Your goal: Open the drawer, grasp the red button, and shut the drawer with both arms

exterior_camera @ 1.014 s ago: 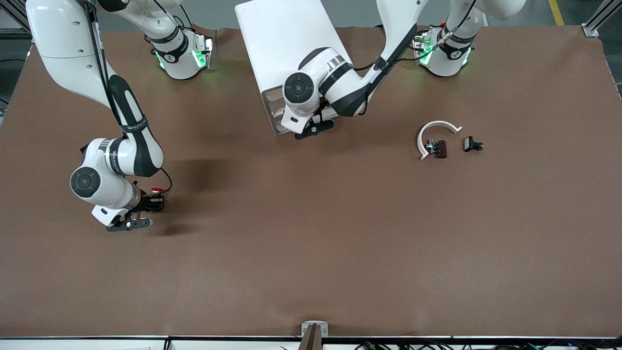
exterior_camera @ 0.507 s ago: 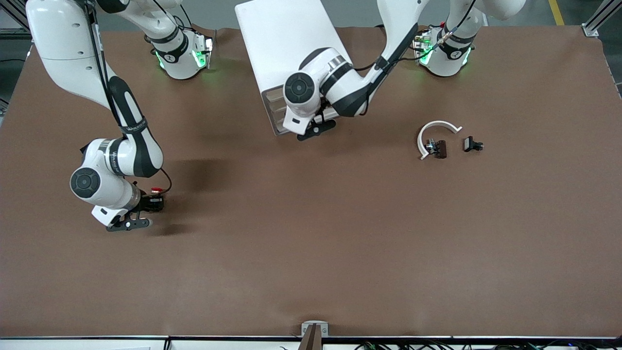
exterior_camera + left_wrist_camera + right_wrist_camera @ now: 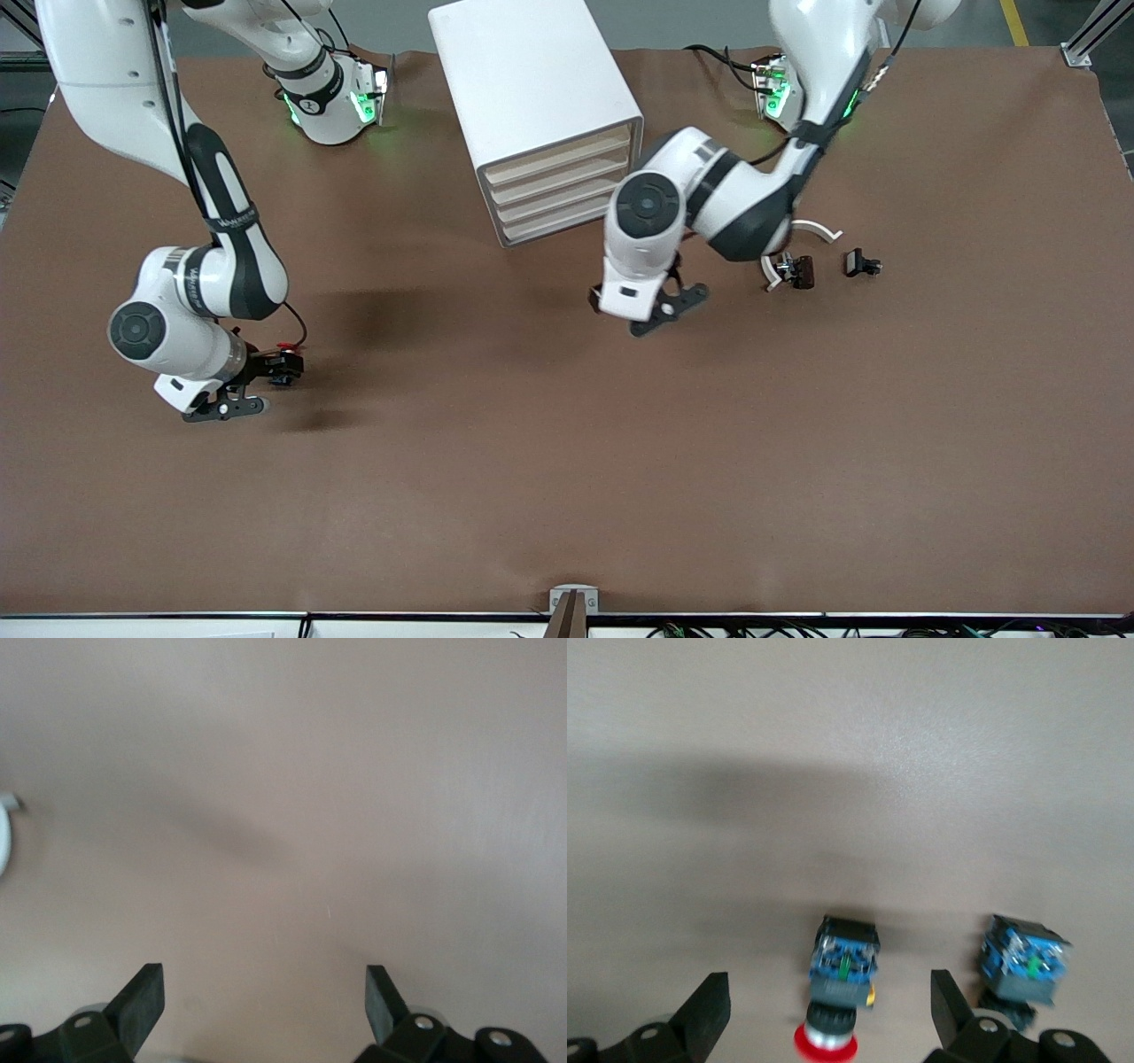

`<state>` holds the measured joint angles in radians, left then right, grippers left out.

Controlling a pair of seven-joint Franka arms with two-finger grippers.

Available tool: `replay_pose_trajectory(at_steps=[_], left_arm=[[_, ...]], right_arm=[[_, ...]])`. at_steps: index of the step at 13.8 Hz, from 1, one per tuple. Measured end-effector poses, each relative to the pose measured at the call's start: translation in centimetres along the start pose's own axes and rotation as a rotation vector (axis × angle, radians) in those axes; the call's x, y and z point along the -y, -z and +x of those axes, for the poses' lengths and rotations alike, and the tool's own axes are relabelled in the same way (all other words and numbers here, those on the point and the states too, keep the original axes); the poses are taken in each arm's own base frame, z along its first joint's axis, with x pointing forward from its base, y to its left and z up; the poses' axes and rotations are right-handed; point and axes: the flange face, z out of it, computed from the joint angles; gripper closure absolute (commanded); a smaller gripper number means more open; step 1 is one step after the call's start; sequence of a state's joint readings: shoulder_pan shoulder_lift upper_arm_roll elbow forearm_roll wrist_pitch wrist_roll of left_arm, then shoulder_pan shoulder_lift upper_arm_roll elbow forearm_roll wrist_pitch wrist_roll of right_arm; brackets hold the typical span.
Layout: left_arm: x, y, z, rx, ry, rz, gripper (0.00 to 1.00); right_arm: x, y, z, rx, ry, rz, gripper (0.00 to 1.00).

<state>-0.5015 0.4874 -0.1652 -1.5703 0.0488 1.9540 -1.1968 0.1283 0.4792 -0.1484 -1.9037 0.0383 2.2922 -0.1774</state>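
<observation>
The table cover (image 3: 567,461) looks like matt brown cloth or felt, faintly fuzzy. The arms (image 3: 221,221) have glossy white plastic shells with matt black bands. The drawer cabinet (image 3: 523,80) is smooth white with pale wood-look drawer fronts. The button (image 3: 837,983) has a shiny red cap on a blue-and-black plastic base.
</observation>
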Motion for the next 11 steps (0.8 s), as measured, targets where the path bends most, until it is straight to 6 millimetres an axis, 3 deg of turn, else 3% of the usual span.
replay_pose_trajectory(at_steps=[3, 5, 8, 11], left_arm=[[3.5, 3.3, 6.8, -0.026, -0.013, -0.045, 0.00], [6.1, 5.6, 10.0, -0.038, -0.028, -0.059, 0.00], [9.7, 9.2, 12.7, -0.056, -0.055, -0.068, 0.00], [12.4, 12.0, 13.8, -0.064, -0.094, -0.063, 0.00]], right_arm=[[0.3, 5.1, -0.5, -0.028, -0.015, 0.012, 0.00], [0.6, 7.7, -0.9, -0.035, -0.038, 0.020, 0.00], [2.1, 13.0, -2.1, -0.033, -0.081, 0.037, 0.00], [2.5, 19.4, -4.5, -0.058, -0.095, 0.052, 0.00]])
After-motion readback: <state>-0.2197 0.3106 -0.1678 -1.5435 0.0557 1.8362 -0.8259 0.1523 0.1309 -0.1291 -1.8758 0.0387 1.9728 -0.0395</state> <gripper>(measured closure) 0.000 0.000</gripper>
